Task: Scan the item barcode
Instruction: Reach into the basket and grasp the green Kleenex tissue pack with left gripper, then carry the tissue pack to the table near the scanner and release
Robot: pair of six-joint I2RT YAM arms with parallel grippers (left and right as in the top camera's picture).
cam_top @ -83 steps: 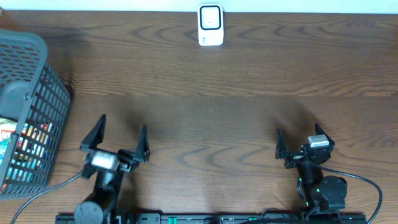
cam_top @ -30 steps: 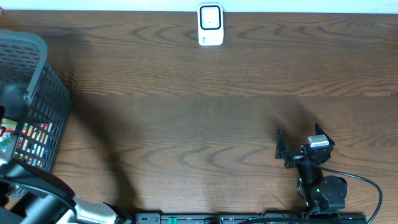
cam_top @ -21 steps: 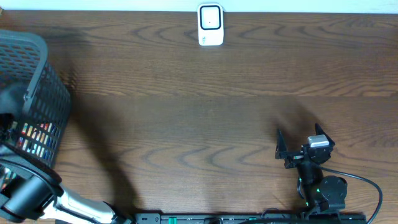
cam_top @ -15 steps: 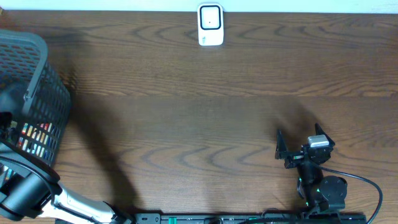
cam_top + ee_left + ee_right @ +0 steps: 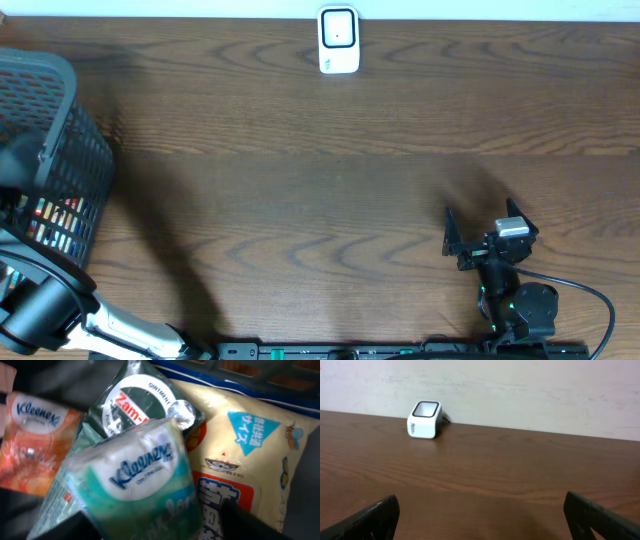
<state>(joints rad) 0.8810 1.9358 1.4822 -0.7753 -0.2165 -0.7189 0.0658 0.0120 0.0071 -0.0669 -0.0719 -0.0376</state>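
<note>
Plainly, right jaws gape — left jaws flank teal Kleenex pack (image 5: 135,485), grip unclear.

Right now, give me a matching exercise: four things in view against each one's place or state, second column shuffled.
1 white box-shaped barcode scanner
2 grey plastic mesh basket
3 teal Kleenex tissue pack
4 right gripper

A open, at the near edge of the table
B far edge, centred
C left end
D lying on a green ointment pack

Pairs: 1-B, 2-C, 3-D, 4-A

Soft even light; blurry left-wrist close-up, glare on foil seal (image 5: 181,412).
</note>
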